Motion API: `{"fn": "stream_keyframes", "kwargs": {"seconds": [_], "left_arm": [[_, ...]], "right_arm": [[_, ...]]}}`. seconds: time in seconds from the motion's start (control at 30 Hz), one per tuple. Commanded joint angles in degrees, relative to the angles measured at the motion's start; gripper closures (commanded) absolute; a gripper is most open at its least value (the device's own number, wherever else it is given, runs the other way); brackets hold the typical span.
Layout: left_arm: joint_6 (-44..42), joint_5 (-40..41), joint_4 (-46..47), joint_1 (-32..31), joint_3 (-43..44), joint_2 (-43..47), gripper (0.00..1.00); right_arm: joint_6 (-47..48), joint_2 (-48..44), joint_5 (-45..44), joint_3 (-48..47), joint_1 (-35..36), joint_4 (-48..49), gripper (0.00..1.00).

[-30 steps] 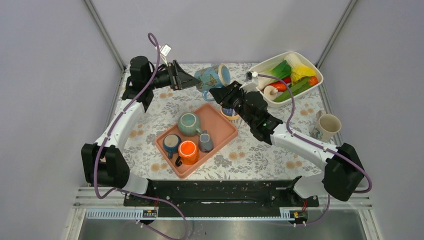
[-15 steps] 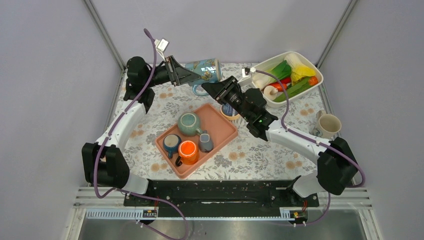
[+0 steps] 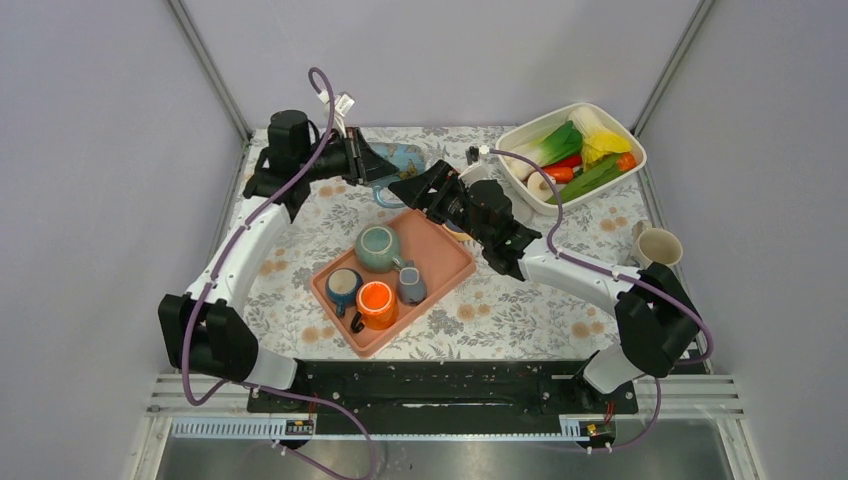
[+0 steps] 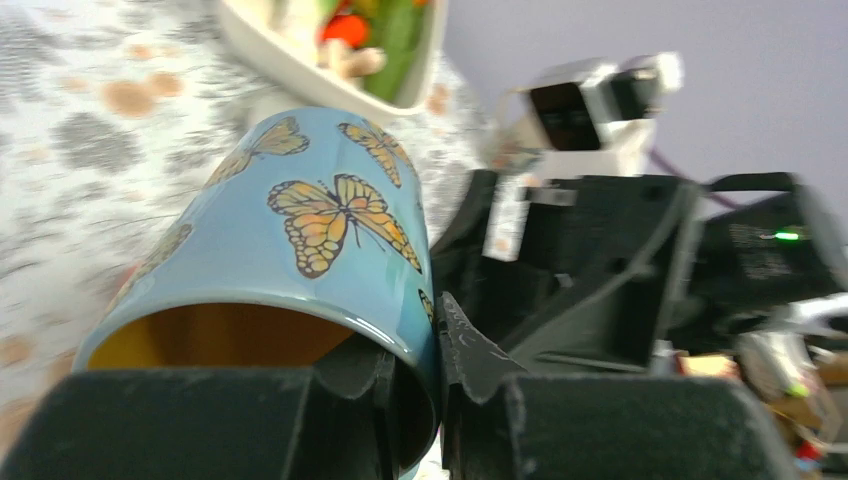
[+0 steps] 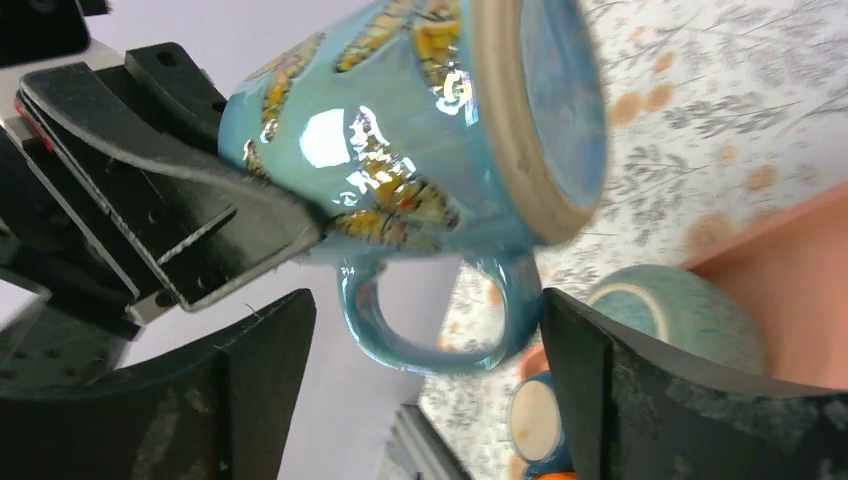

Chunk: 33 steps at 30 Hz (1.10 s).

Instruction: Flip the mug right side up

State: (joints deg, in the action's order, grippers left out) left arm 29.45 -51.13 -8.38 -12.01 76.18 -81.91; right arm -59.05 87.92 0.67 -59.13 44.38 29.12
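Left gripper (image 4: 437, 335): we clamp the blue butterfly ceramic mug (image 4: 300, 230) by its rim.
Mug axis: sideways, base toward right gripper (image 5: 430, 360), which gapes empty.

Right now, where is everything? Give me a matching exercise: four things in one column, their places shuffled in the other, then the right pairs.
Things:
1. butterfly mug
2. orange cup
3. beige mug
4. vegetables

Places:
A. in the white tub
B. standing on the table, far right
C. pinched by its rim in the left pincer
D. on the pink tray

Pairs: 1-C; 2-D; 3-B; 4-A
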Motion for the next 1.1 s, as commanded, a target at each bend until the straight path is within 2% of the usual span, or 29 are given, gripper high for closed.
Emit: {"fn": "stream_keyframes", "kwargs": {"seconds": [0.0,0.13,0.27,0.4,0.57,0.77,1.07], "left_arm": [[-19.51,12.11,-10.56,5.45,7.02,1.50,1.00],[-33.73,19.75,-20.76,7.97,14.07,-3.77,1.00],[-49.82,32.69,-30.99,9.14,21.22,-11.39,1.00],[-59.94,39.54,-39.33,12.66,29.15,-21.08,1.00],[-66.22,41.72,-47.75,17.52,42.63,-33.92,1.00],[-69.45,45.09,-52.61,18.90,57.09,-46.41,1.00],[-71.88,48.17,-52.37,20.31,62.16,-54.50,1.00]], "right_arm": [[7.26,-1.79,-4.07,-2.79,0.25,-4.49,0.03],[10.07,-2.33,-4.12,-3.03,0.26,-7.53,0.01],[15.56,-3.82,-4.07,-5.06,0.28,-14.42,0.01],[21.14,-6.50,-5.81,-5.64,0.31,-20.33,0.00],[26.24,-8.85,-8.48,-6.10,0.33,-26.55,0.01],[28.13,-10.05,-10.09,-4.95,0.31,-28.04,0.01],[29.13,-10.23,-10.86,-4.77,0.35,-28.77,0.01]]}}
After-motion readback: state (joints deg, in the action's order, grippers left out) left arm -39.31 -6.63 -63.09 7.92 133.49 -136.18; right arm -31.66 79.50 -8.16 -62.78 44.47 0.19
